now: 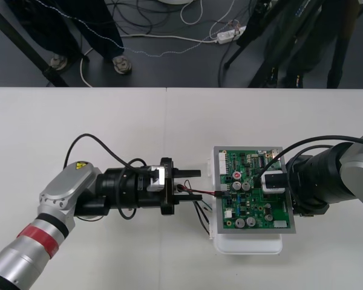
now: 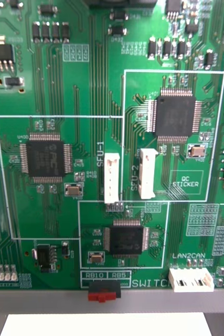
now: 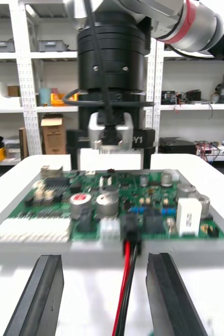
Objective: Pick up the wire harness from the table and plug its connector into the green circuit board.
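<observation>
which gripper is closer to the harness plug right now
Left. The left gripper stands just off the green board, open astride the wires behind the plug; the right gripper stands just off the board's other side.

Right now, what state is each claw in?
Left claw: open, harness wires passing between, ungripped.
Right claw: open, holding nothing; it is just off the green board.

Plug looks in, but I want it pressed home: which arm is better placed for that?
Left, probably. Its fingers stand open either side of the harness wires, right at the plug seated in the board; the right gripper stands just off the board's opposite side.
</observation>
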